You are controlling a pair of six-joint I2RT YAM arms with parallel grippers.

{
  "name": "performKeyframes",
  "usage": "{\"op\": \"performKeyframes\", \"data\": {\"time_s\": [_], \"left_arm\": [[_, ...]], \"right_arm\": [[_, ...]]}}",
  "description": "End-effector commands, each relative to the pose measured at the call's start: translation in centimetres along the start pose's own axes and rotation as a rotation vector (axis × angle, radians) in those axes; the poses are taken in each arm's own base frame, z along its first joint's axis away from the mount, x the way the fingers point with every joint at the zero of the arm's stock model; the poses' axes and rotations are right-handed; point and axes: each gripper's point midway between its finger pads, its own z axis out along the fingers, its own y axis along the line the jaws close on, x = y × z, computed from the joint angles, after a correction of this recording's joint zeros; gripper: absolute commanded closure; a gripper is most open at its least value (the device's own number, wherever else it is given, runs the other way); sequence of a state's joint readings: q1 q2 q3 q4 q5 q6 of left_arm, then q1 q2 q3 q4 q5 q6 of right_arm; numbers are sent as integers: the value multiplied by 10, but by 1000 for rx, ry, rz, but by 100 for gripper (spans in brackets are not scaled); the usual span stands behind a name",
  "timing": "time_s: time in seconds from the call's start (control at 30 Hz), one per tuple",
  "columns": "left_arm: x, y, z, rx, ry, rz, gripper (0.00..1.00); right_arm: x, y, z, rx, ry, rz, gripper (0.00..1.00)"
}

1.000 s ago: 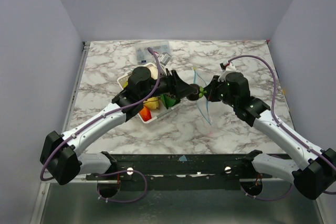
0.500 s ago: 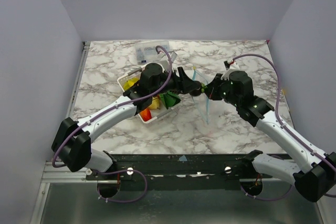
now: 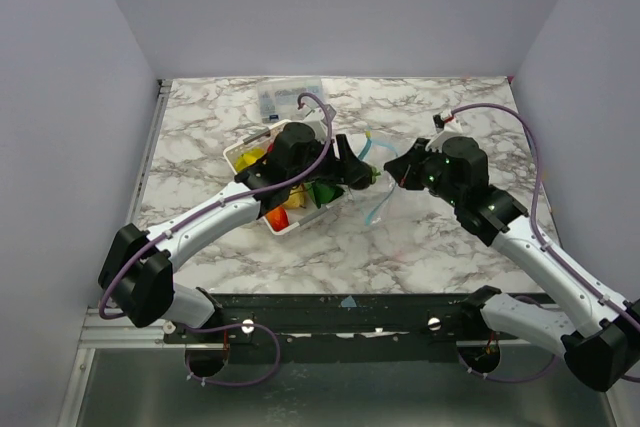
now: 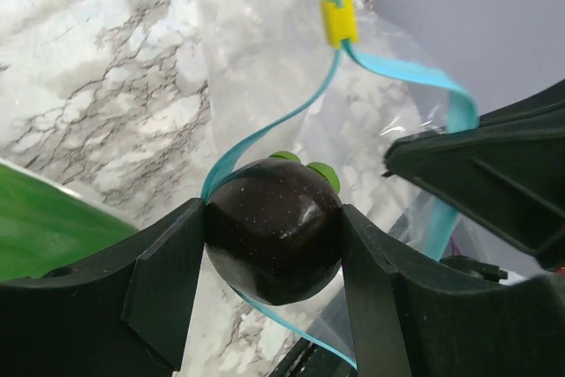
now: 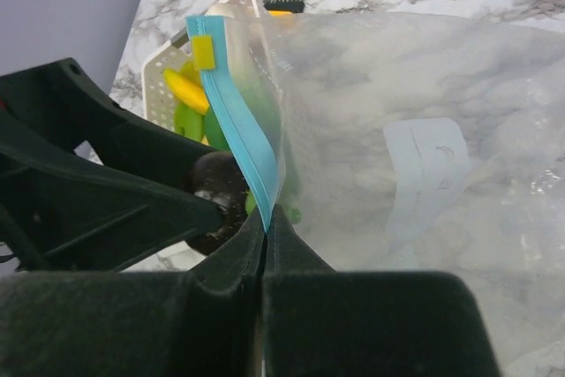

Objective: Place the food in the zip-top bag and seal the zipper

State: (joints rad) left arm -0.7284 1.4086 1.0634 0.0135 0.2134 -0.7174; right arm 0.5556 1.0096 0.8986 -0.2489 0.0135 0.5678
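Observation:
A dark purple food piece (image 4: 274,227) with green leaves sits clamped between the fingers of my left gripper (image 4: 274,218), right at the mouth of the zip-top bag (image 4: 265,50). The blue zipper (image 4: 265,130) loops around the fruit, and a yellow slider (image 4: 336,22) sits at its far end. My right gripper (image 5: 267,214) is shut on the zipper strip (image 5: 234,121), holding the clear bag (image 5: 397,103) up. From above, the left gripper (image 3: 362,175) and right gripper (image 3: 393,171) meet at the bag (image 3: 380,202). More food (image 3: 285,197) lies in the white tray (image 3: 285,227).
A rigid clear box (image 3: 290,97) with blue labels stands at the back, behind the tray. The tray lies under my left forearm. A green piece (image 4: 44,227) shows at the lower left of the left wrist view.
The left arm swung forward and kept the purple piece at the bag. The bag's mouth stayed an open loop. The right gripper shifted slightly right.

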Motion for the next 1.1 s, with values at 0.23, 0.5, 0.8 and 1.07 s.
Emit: {"op": "performKeyframes", "data": {"time_s": [0.23,0.5,0.8,1.07], "left_arm": [[12,-15,-4,4,111,54,40],[3,-42,-28,92,110,98,1],[-14,-41,-63,73,60,182,2],[-16,9,-94,-78,9,195,3]], "right_arm": [[-22,12,-6,-36,-86,2,99],[-16,6,-2,-18,-75,-6,99],[-14,0,1,9,-73,-21,99],[-17,-5,-6,31,-94,-35,99]]}}
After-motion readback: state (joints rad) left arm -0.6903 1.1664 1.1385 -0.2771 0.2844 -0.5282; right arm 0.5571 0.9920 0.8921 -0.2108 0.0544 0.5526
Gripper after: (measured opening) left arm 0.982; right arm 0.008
